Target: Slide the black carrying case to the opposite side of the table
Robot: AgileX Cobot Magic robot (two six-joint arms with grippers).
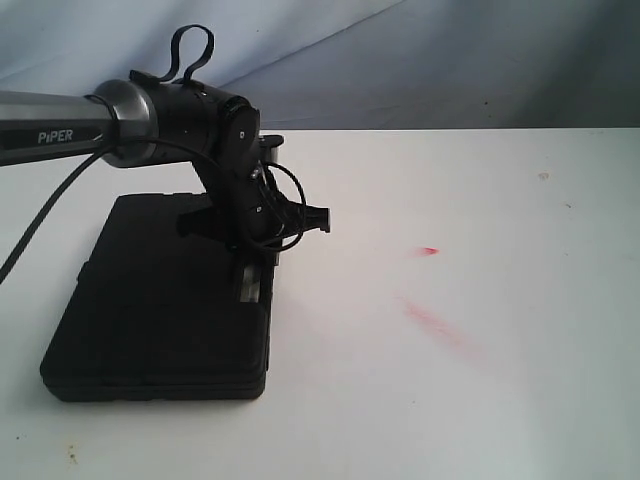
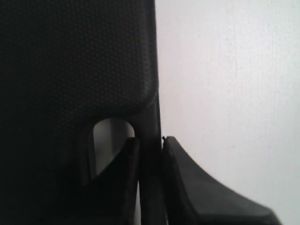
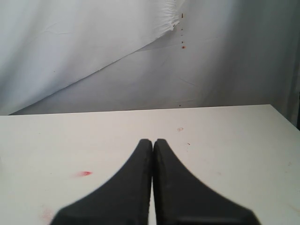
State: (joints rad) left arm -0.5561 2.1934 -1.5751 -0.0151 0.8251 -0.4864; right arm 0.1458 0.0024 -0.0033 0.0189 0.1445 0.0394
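Note:
The black carrying case [image 1: 150, 300] lies flat on the left part of the white table [image 1: 450, 380]. My left gripper [image 1: 255, 282] comes down onto the case's right edge. In the left wrist view the textured case [image 2: 70, 61] fills one side. There, the left gripper [image 2: 150, 140] is shut on the case's handle bar, one finger in the handle opening and one outside against the bare table [image 2: 225, 70]. My right gripper [image 3: 153, 140] is shut with nothing in it, hovering over the table [image 3: 225, 140]. It does not show in the exterior view.
Red smears [image 1: 430, 318] and a small red mark [image 1: 428, 250] stain the tabletop right of the case. A grey-blue cloth backdrop [image 1: 450, 60] hangs behind the table's far edge. The left arm's cable [image 1: 40, 225] loops over the case's right side.

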